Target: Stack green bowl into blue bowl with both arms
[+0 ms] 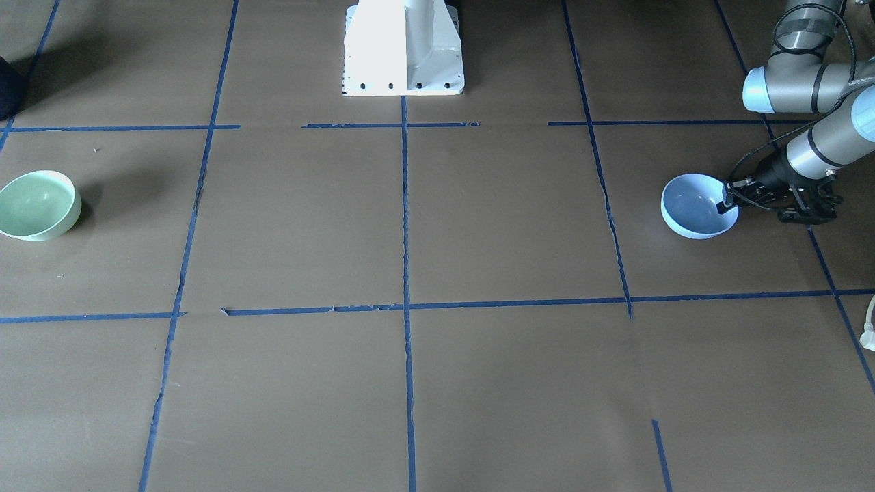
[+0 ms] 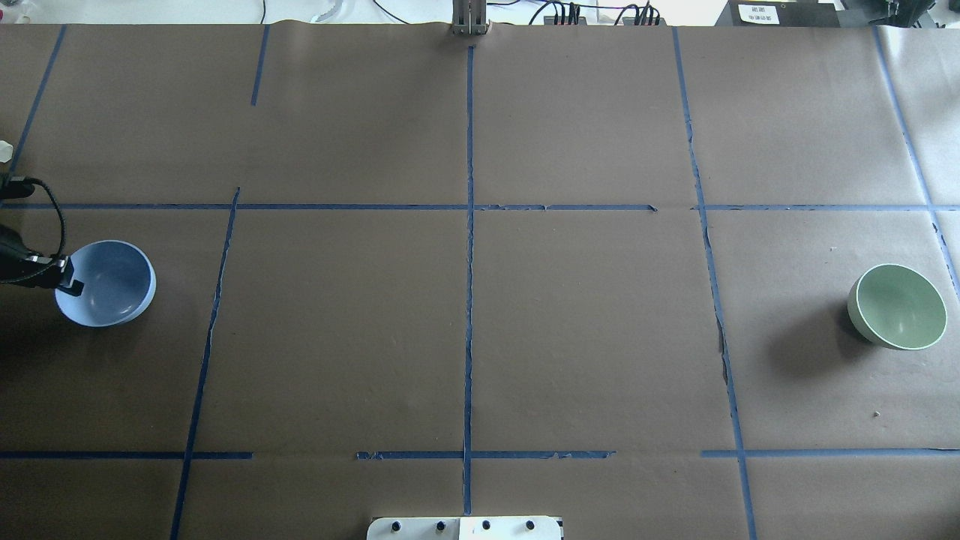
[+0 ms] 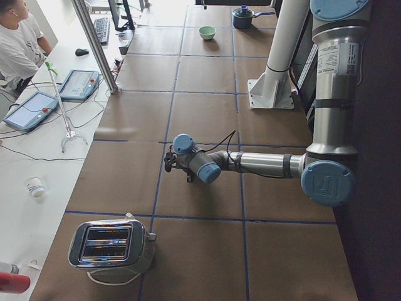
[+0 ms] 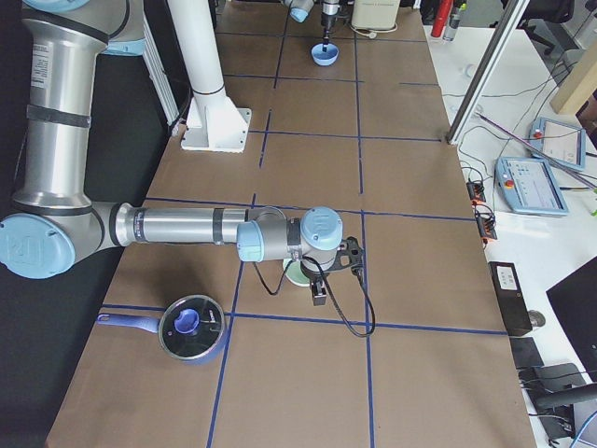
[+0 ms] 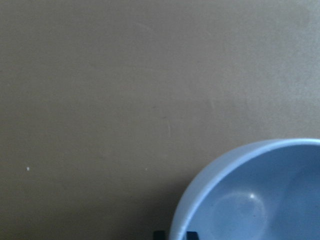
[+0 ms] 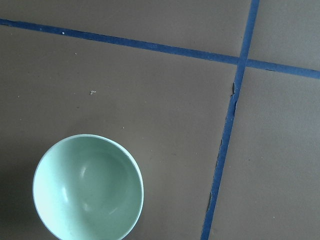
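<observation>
Near the table's left edge my left gripper (image 1: 727, 199) pinches the rim of the blue bowl (image 1: 694, 208), the green bowl (image 2: 898, 306) waits unstacked by the right edge, and my right gripper (image 4: 317, 294) is open.

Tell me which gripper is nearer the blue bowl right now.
Left. The left gripper is at the blue bowl, fingers straddling its rim. The right gripper is far across the table, over the green bowl.
</observation>
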Tool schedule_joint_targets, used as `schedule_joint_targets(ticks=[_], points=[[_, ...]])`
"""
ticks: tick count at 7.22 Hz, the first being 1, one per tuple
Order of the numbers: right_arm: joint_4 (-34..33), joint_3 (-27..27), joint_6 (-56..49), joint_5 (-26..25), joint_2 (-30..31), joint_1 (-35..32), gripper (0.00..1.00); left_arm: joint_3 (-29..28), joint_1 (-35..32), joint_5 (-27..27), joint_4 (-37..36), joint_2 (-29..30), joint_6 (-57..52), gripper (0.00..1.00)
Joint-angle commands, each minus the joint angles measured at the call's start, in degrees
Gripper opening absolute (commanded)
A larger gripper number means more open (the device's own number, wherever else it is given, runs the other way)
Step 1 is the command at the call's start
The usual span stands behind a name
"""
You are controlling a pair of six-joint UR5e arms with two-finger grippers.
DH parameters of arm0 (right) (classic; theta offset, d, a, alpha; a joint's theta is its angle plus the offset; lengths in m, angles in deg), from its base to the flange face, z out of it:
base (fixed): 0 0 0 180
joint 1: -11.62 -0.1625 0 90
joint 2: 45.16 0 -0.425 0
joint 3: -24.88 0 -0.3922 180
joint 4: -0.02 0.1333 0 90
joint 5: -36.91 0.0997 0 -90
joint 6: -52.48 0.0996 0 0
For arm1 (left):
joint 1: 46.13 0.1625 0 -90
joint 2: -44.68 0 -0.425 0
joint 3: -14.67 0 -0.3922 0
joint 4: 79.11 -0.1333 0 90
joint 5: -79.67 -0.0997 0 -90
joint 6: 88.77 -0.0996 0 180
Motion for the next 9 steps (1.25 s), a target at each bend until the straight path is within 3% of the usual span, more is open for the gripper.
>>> schedule_joint_targets(ticks=[1,2,3,5,7,9], points=[[0.2,-0.3,0.0,3.2,0.0,-0.1,1.0,6.7,5.5,1.0,-0.5,9.2,17.1,0.0],[0.2,-0.4,0.0,3.4,0.0,0.0,1.0,6.8,11.6,-0.1,-0.8,17.3,28.0,0.0],[0.2,-0.4,-0.1,3.4,0.0,-0.1,1.0,6.0,19.4,-5.3,-3.1,24.5,36.8,0.0],[0.2,-0.4,-0.1,3.2,0.0,0.0,1.0,3.3,27.5,-17.5,-12.2,35.5,38.3,0.0],[0.2,-0.4,0.0,3.4,0.0,0.0,1.0,-1.8,28.0,-18.5,-11.9,36.9,37.9,0.0],[0.2,-0.4,0.0,3.4,0.0,0.0,1.0,-2.6,28.5,-18.5,-11.6,36.9,37.9,0.0]])
